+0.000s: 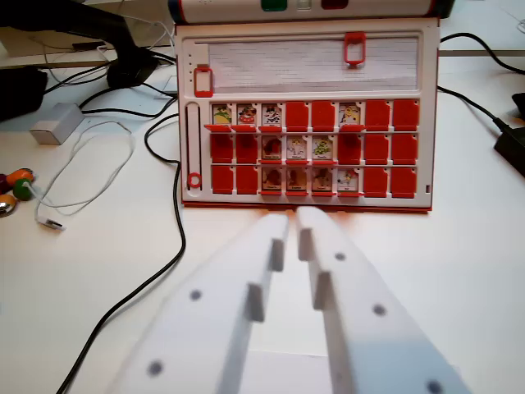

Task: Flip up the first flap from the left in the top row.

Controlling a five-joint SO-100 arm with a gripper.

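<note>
1. At the far left of the wrist view, a small white adapter (56,123) is being seen lying on the white table (98,246), with a thin white cable (82,176) looped beside it and a black cable (168,263) trailing down toward the near edge.
2. The red game board (305,123) is being shown standing beyond the gripper, in the upper middle of the view, with three rows of small flaps on its face.
3. The first flap from the left in the top row (221,115) is being shown still lowered: a yellowish picture card is being displayed, with its red base strip just below it.
4. Along the same row, the next two flaps and one further to the right are likewise being shown with pictures, while the others are being presented as plain red.
5. The white gripper (292,215) is being held low in the foreground, its two fingers nearly pressed together, only a narrow slit being left between the tips and nothing being pinched.
6. The task's flap is being seen well apart from the fingertips, above them and toward the wrist view's left; the tips are being pointed at the middle of the board's bottom edge, without any contact being visible.
</note>
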